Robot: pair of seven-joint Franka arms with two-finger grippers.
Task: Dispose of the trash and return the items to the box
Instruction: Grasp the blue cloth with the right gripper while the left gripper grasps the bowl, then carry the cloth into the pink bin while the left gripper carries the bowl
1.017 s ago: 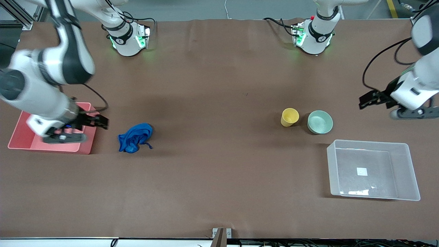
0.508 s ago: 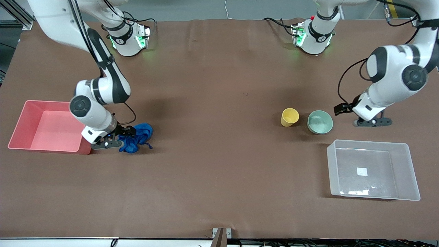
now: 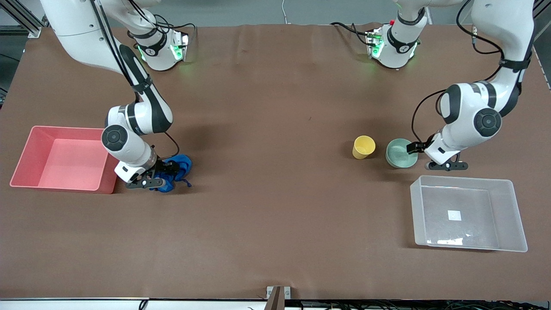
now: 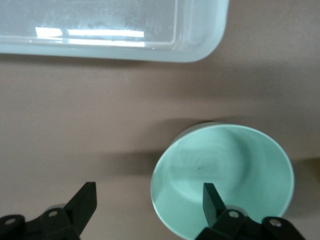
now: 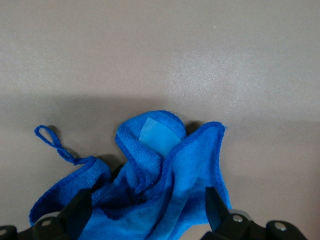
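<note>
Toward the left arm's end you have the clear box (image 3: 468,213), bowl (image 3: 401,153) at its 11 o'clock, yellow cup (image 3: 363,147) beside that. Your left gripper (image 4: 150,197) is spread wide, straddling the bowl's rim (holding nothing). Your right gripper (image 5: 145,202), jaws parted, brackets the blue cloth (image 3: 174,172) beside the pink tub (image 3: 26,155).

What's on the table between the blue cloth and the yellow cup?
Nothing: in the front view the stretch between the cloth and the cup is bare brown table.
</note>
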